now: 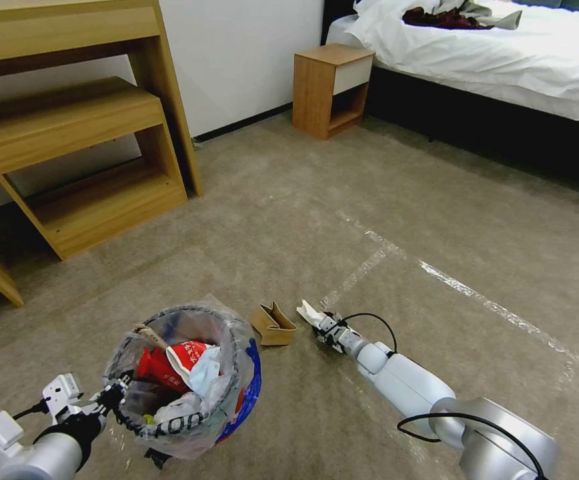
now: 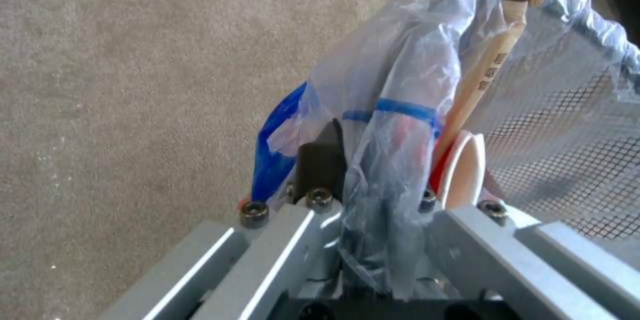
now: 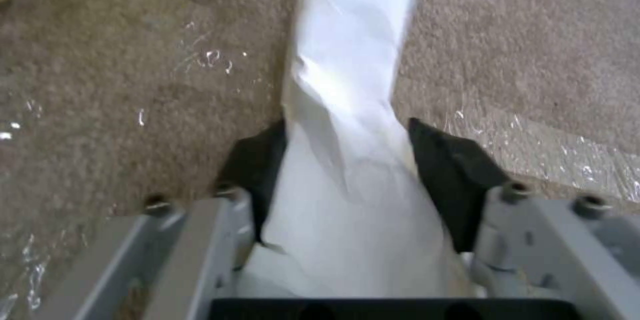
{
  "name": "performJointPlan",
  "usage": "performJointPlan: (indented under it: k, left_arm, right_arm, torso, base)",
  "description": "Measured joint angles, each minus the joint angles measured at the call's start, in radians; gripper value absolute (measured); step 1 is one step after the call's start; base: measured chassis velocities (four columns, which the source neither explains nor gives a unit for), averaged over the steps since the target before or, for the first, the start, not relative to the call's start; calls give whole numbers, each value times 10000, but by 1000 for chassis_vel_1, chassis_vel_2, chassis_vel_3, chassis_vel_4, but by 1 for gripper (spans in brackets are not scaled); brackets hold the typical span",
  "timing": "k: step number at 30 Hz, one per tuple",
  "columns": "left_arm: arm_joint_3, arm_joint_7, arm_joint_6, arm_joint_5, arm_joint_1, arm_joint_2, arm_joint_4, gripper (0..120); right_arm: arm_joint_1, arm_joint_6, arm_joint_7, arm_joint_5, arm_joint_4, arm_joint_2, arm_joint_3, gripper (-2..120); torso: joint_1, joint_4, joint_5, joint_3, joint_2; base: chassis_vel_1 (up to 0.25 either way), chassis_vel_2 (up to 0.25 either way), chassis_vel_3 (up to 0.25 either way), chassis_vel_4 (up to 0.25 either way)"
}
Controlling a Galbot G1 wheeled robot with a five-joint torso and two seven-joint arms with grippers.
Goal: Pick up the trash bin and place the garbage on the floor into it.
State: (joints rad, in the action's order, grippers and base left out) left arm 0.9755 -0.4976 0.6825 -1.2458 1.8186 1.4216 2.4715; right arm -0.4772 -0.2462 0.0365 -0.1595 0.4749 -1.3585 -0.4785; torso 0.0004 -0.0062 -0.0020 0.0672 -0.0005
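Lower left: trash bin [image 1: 183, 380] part-filled, rim clamped by left gripper [image 1: 113, 395]; centre: right gripper [image 1: 321, 324] pinching white paper [image 1: 307, 311], cardboard scrap [image 1: 273, 324] left on carpet [image 1: 436, 220].

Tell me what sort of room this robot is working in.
Most likely a bedroom, perhaps a hotel room. A bed with white bedding stands along the far side, a small wooden nightstand sits beside it against the wall, and a wooden desk stands on the carpeted floor.

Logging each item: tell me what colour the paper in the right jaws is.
White paper, clearest in the right wrist view.
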Motion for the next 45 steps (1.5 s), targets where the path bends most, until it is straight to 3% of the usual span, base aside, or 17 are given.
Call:
performJointPlan:
  k: [12, 27, 32, 37, 44, 45]
  left_arm:
    - [-53, -29, -6, -39, -133, -45, -37, 0]
    - [-62, -49, -6, -13, -8, -59, 21, 0]
    - [-67, -50, -6, -13, 32, -48, 121, 0]
    - [-141, -51, -6, 24, 0, 10, 140, 0]
    - [-233, -50, 1, 34, -161, 100, 130, 0]
    - [-277, -50, 8, 64, -209, 126, 93, 0]
  right_arm:
    - [-132, 146, -133, -746, 960, 399, -238, 1]
    - [-378, 305, -268, -1940, 2297, 1067, 417, 0]
    - [-539, 207, -581, -2976, 4065, 1755, 957, 0]
    - [-523, -662, -699, -3178, 5556, 2452, 1785, 0]
    - [-635, -1593, -863, -3434, 7471, 2625, 3143, 0]
    - [-749, -1751, -936, -3502, 8306, 2597, 3705, 0]
  torso:
    - [0, -2, 0, 1, -1]
    - [0, -1, 1, 2, 0]
    - [0, -1, 2, 1, 0]
    - [0, -2, 0, 1, 0]
    - [0, 2, 0, 1, 0]
    - [0, 1, 0, 0, 0]
  base:
    - [0, 0, 0, 0]
    - [0, 0, 0, 0]
    - [0, 0, 0, 0]
    - [0, 0, 0, 0]
    - [0, 0, 0, 0]
    - [0, 0, 0, 0]
